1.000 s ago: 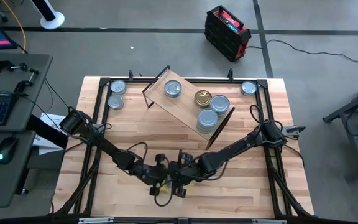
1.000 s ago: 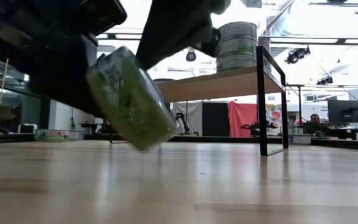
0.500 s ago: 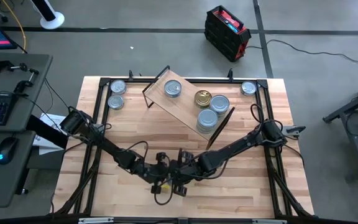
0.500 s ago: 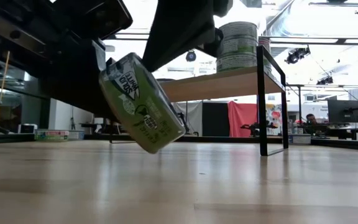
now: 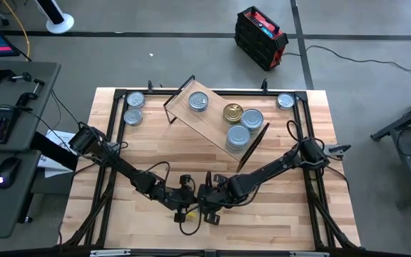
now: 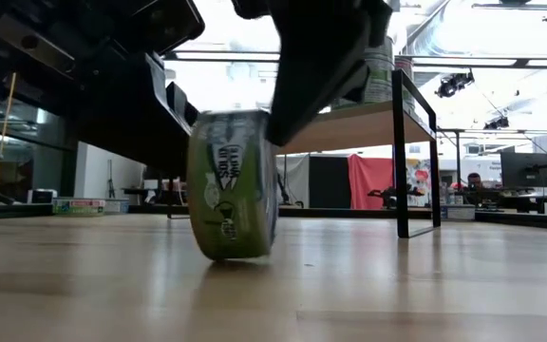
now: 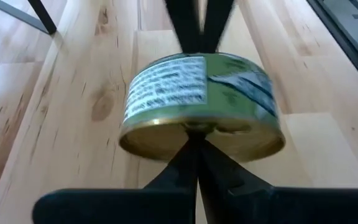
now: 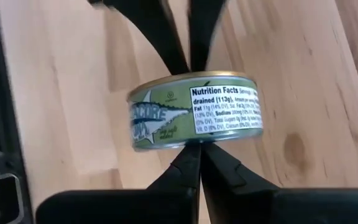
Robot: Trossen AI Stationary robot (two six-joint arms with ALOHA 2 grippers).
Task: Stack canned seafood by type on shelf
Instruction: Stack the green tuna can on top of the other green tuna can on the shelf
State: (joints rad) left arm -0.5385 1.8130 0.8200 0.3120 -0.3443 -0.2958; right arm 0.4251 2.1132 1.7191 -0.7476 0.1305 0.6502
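A plank-topped wooden table (image 5: 120,214) seen from above, with two dark robot arms reaching in from its left and right edges and meeting near the front centre. Between them stands a short round tin with a green paper label and gold end (image 6: 233,185) — balanced on its edge on the table top, its flat faces turned sideways. The left gripper (image 7: 194,134) has its two dark fingers pressed together, tips touching the tin's gold end. The right gripper (image 8: 196,149) is likewise clenched, its fingertips pushing against the tin's other flat end from the opposite direction. Neither pair of fingers wraps around the tin; it is pinched between the two closed grippers.

Farther back sits the light-wood rectangular shelf on thin black metal legs (image 5: 205,121), set at an angle to the table. On it rest one silver-blue-topped tin (image 5: 199,102) near one end and, toward the other, a gold-topped tin (image 5: 233,113) beside two silver-blue-topped tins (image 5: 245,127). Two more silver-blue tins (image 5: 134,107) stand at the table's back left corner — and one silver-blue tin (image 5: 285,101) at the back right.
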